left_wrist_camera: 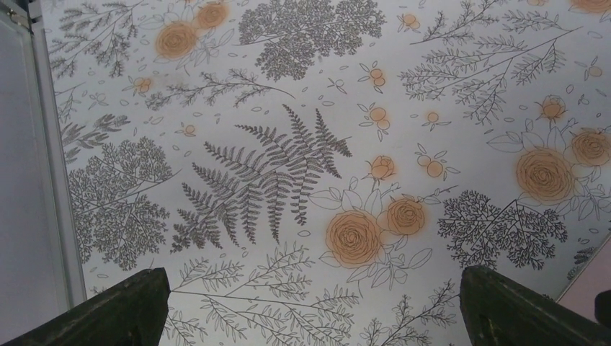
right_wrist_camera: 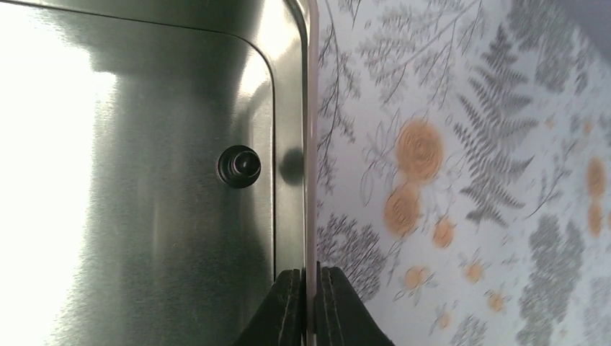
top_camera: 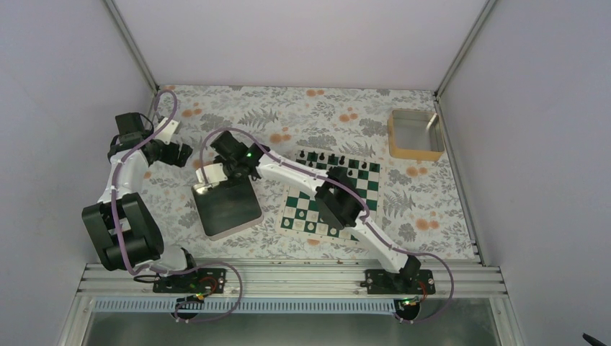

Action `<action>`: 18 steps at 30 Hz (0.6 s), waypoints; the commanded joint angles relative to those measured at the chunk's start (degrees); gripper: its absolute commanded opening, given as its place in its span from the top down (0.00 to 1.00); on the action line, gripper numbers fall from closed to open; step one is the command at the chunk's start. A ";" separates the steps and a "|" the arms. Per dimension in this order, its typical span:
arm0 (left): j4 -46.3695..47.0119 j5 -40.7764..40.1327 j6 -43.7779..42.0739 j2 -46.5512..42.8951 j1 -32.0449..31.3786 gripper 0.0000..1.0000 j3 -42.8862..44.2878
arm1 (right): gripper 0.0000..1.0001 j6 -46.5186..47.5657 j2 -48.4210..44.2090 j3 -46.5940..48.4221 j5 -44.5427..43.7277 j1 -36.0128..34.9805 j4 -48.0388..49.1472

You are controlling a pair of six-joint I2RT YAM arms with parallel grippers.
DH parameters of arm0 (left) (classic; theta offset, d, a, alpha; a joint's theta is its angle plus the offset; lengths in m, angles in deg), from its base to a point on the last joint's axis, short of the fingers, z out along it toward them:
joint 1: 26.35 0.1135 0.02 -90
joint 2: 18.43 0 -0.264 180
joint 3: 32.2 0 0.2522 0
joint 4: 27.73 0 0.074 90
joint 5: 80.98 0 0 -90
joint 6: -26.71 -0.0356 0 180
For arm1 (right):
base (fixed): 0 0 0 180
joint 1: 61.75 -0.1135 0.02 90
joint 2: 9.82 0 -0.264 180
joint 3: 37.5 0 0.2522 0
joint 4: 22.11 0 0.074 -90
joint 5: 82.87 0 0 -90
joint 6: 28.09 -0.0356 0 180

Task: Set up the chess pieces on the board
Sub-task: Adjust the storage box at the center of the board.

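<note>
Right wrist: right tool (right_wrist_camera: 310, 288) pinched the rim of the shiny square metal tray (right_wrist_camera: 144, 252); left tool (left_wrist_camera: 311, 288) was spread. Slipping could spill its tiny black chess piece (right_wrist_camera: 239, 166).

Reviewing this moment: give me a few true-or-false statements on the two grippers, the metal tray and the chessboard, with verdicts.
1. The right gripper has its jaws shut on the rim of the shiny square metal tray. True.
2. The left gripper holds a chess piece. False: its jaws stand wide open and empty above the floral tablecloth.
3. One small black chess piece sits inside the tray. True.
4. The green-and-white checkered chessboard is bare. False: black pieces already stand along its far edge.
5. The tray rests on the chessboard. False: it lies beside the board, on the tablecloth.
</note>
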 commanded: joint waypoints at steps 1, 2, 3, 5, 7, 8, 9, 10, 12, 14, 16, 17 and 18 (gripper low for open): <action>1.45 2.06 -1.13 0.28 0.37 0.00 -0.14 | 0.97 9.72 2.66 3.29 -0.16 -0.69 4.80; 1.66 1.92 -1.08 0.22 0.38 0.00 -0.36 | 0.97 10.77 2.69 3.27 0.28 -0.81 4.95; 1.78 1.89 -1.06 0.19 0.47 0.00 -0.59 | 0.97 11.60 2.77 3.23 0.82 -0.95 4.88; 2.04 1.87 -1.16 0.28 0.60 0.00 -0.94 | 0.97 13.76 2.39 2.42 2.64 -1.05 4.83; 2.20 1.87 -1.19 0.44 0.73 0.00 -1.07 | 0.97 16.17 1.24 0.22 4.42 -1.10 5.20; 2.18 1.87 -1.24 0.54 0.78 0.00 -1.06 | 0.97 17.73 0.43 -1.30 4.97 -1.09 5.64; 2.22 1.87 -1.25 0.56 0.82 0.00 -1.02 | 0.97 19.94 -0.24 -2.68 5.39 -1.15 6.13; 2.28 1.87 -1.24 0.59 0.89 0.00 -0.98 | 0.96 21.79 -0.60 -3.77 5.38 -1.19 6.66; 2.40 1.91 -1.14 0.60 0.99 0.00 -0.81 | 0.97 24.51 -0.47 -3.92 5.03 -1.30 6.62; 2.48 1.95 -1.03 0.71 1.13 0.00 -0.77 | 0.97 27.50 0.60 -2.65 4.43 -1.24 5.24; 2.64 2.04 -0.94 0.85 1.18 0.00 -0.71 | 0.97 29.80 1.23 -2.08 3.84 -1.26 5.53; 2.81 2.02 -0.85 0.93 1.25 0.00 -0.76 | 0.97 30.56 1.28 -2.13 3.87 -1.33 6.45; 2.79 2.04 -0.82 1.02 1.34 0.00 -0.71 | 0.97 31.16 1.30 -2.21 4.14 -1.34 7.23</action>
